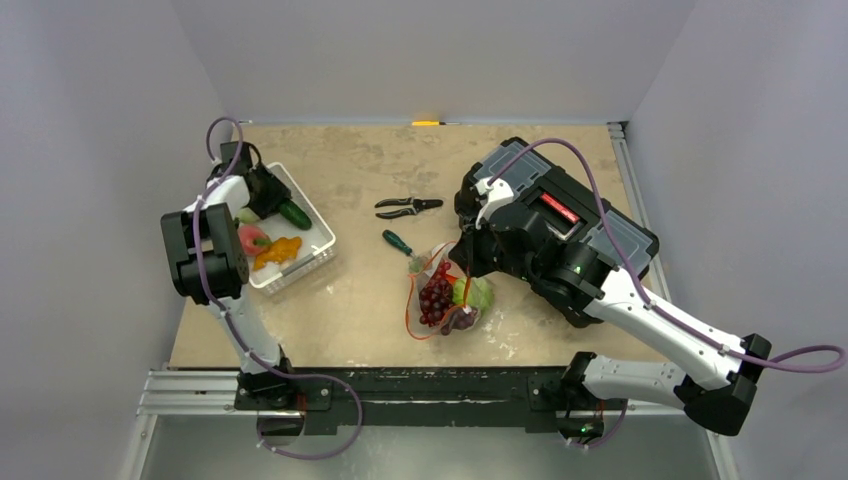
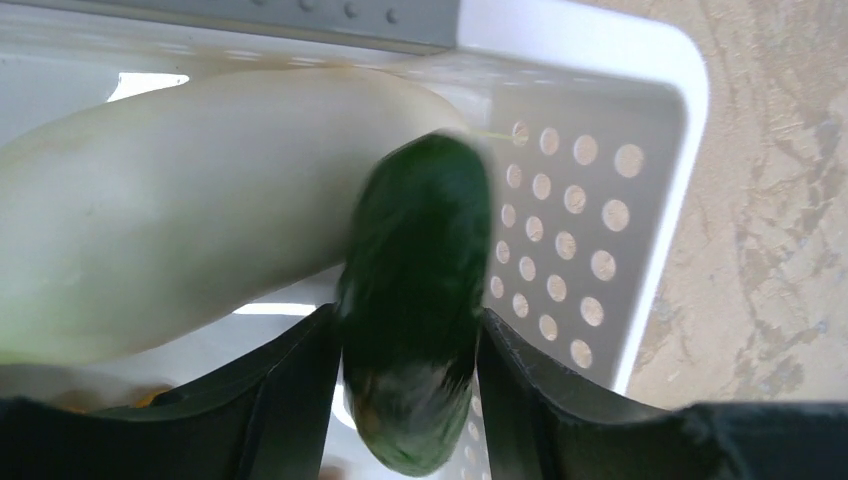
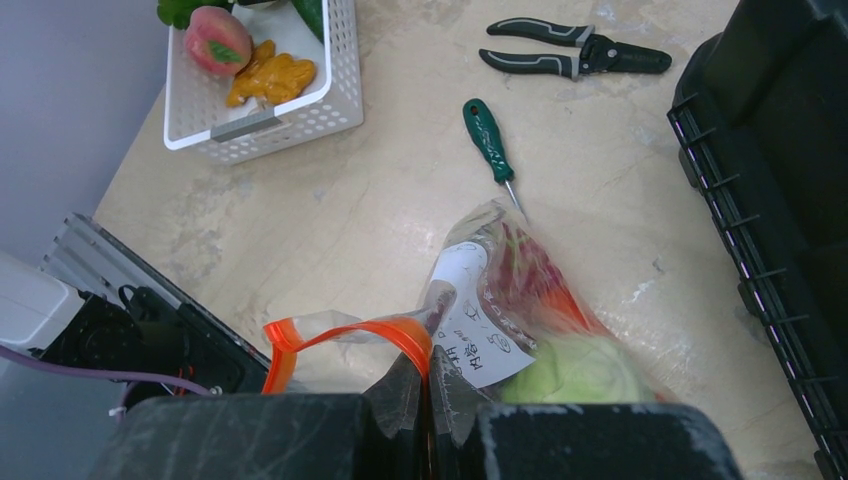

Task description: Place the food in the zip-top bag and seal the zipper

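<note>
A black toolbox [image 1: 545, 190] fills the right side of the table, just behind the right arm. Black-handled pliers [image 1: 408, 207] lie mid-table. A green-handled screwdriver [image 3: 489, 140] lies between them and the zip-top bag [image 3: 520, 280], its metal tip almost at the bag's far end. Bare, mottled beige tabletop [image 1: 360, 290] separates the bag from the white basket [image 3: 290, 125], which stands by the table's left edge.

The bag is clear, crinkly film, held upright by its mouth near the middle of the table. Its zipper [image 3: 350, 333], a flat orange-red strip, loops up at the mouth. The right gripper [image 3: 430, 385] has its jaws together, pinching the film of the mouth just beside that strip. Inside the bag lie a dark purple grape bunch [image 1: 435, 298], a smooth pale green cabbage [image 3: 575, 370] and a white printed paper slip [image 3: 470, 325].

The basket is hard white plastic with round holes through its walls. It holds a pink-red peach [image 3: 218, 38], a lumpy orange toy [image 3: 270, 78], a long pale toy vegetable [image 2: 180, 200] and a glossy dark green cucumber [image 2: 420, 230]. The left gripper [image 2: 408, 318] reaches into the basket, and its black fingers [image 2: 290, 395] are closing on both flanks of the cucumber. The cucumber lies against the pale vegetable and points toward the perforated end wall. Whether it is lifted off the basket floor cannot be told.
</note>
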Controlling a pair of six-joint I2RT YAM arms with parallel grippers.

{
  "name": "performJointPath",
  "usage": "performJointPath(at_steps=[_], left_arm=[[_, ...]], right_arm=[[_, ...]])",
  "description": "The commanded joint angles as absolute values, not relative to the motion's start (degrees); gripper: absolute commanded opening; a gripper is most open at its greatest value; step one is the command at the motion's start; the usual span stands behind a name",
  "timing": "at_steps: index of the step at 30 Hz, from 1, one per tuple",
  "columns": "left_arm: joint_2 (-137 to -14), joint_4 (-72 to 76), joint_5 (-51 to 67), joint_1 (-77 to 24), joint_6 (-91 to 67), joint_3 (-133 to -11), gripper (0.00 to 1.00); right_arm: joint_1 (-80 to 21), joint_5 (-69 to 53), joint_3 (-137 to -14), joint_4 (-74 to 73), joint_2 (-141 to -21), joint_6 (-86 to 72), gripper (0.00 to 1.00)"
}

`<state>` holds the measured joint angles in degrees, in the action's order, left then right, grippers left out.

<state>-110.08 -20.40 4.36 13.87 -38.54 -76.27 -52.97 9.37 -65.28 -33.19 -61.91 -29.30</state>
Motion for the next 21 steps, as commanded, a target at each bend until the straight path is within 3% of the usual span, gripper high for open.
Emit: performJointPath(at_steps=[1, 5, 11, 17, 21], left_arm=[[-111.12, -24.28, 5.01, 14.31, -39.55, -79.43, 0.46], [-107.81, -21.9, 5.22, 14.17, -39.39, -76.74, 0.26], [-99.96, -22.23, 3.74, 13.59, -40.36, -74.87, 0.05], [-88.92, -22.43, 14.2, 13.27, -42.77, -72.95, 0.0], [-77.6, -9.79, 26.78, 11.39, -47.05, -65.16, 0.0]], right_arm=[[-52.82, 9.65, -68.81, -30.47, -61.07, -30.24, 0.0], [-52.82, 9.02, -69.09, -30.28, -61.74, -30.32, 0.0], [-52.82, 9.0, -68.76, -30.02, -61.82, -30.61, 0.0], [-52.82, 9.18, -68.45, -29.36, -62.26, -30.87, 0.0], [-52.82, 8.98, -67.53, -28.03, -61.82, -31.37, 0.0]])
